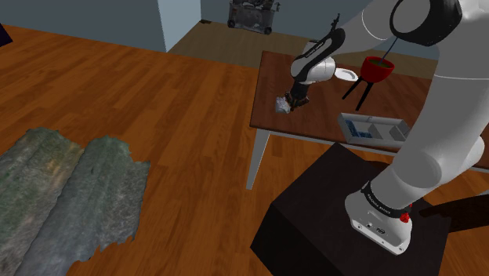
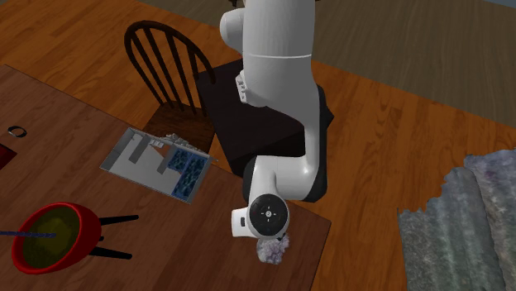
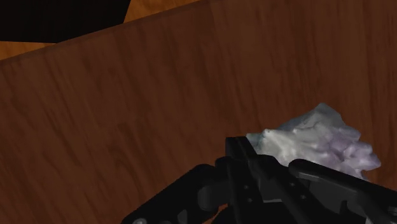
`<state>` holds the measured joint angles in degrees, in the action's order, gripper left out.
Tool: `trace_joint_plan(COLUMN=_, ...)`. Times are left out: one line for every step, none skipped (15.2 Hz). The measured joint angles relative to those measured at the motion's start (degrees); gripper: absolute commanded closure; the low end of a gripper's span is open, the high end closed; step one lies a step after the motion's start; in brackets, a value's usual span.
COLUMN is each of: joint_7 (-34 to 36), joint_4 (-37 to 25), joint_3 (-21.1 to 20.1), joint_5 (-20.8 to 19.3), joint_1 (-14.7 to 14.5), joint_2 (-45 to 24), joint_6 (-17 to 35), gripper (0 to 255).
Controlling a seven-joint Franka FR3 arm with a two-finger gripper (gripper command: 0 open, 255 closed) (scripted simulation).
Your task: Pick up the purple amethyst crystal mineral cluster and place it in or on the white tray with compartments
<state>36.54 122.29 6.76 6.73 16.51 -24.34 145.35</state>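
- The black gripper (image 3: 267, 158) is nearest, set low over the table. Whether it has closed on anything I cannot tell.
- Right at its tip lies the crystal cluster (image 3: 321, 143), pale grey with a lilac tinge, resting on the wood.
- The step in hand, as I judge it, is securing the crystal. The lump is jagged, so a centred hold across its bulk and a straight lift should serve. A pinch on one spur may let it twist out.
- The crystal sits close to the table's edge, so a sideways nudge risks tipping it off.
- The white tray (image 2: 132, 161) with compartments lies well apart from the gripper, back toward the stand (image 1: 345, 212).
- The table (image 3: 127, 114) is dark brown wood. A red bowl (image 1: 376, 69) on black legs stands on it, apart from the gripper.
- Around it are an orange-brown plank floor (image 1: 157, 102), a mottled grey rug (image 1: 70, 192) and a dark chair (image 2: 169, 62) near the tray.
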Motion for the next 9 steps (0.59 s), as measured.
trace_joint_plan(joint_7=0.0, joint_4=0.0, joint_3=0.0, joint_5=0.0, joint_1=0.0, joint_2=0.0, joint_6=0.0, gripper=255)
trace_joint_plan(joint_7=0.0, joint_4=0.0, joint_3=0.0, joint_5=0.0, joint_1=0.0, joint_2=0.0, joint_6=0.0, gripper=255)
trace_joint_plan(joint_7=0.0, joint_4=0.0, joint_3=0.0, joint_5=0.0, joint_1=0.0, joint_2=0.0, joint_6=0.0, gripper=0)
trace_joint_plan(joint_7=0.0, joint_4=0.0, joint_3=0.0, joint_5=0.0, joint_1=0.0, joint_2=0.0, joint_6=0.0, gripper=0)
trace_joint_plan(joint_7=0.5, joint_4=-1.9, joint_3=0.3, joint_5=-0.7, joint_1=-0.4, joint_2=-0.7, joint_6=-1.7, gripper=0)
trace_joint_plan(joint_7=1.4, joint_4=-5.0, joint_3=0.6, joint_5=-1.7, joint_1=-1.0, joint_2=-2.1, joint_6=-4.4, gripper=0)
trace_joint_plan(joint_7=2.4, joint_4=-8.6, joint_3=0.8, joint_5=-2.9, joint_1=-1.9, joint_2=-3.3, joint_6=-8.0, gripper=0)
trace_joint_plan(joint_7=3.3, joint_4=-12.5, joint_3=0.9, joint_5=-3.9, joint_1=-2.7, joint_2=-4.9, joint_6=-11.7, gripper=0)
trace_joint_plan(joint_7=4.0, joint_4=-17.5, joint_3=1.0, joint_5=-4.8, joint_1=-3.4, joint_2=-7.5, joint_6=-15.6, gripper=0)
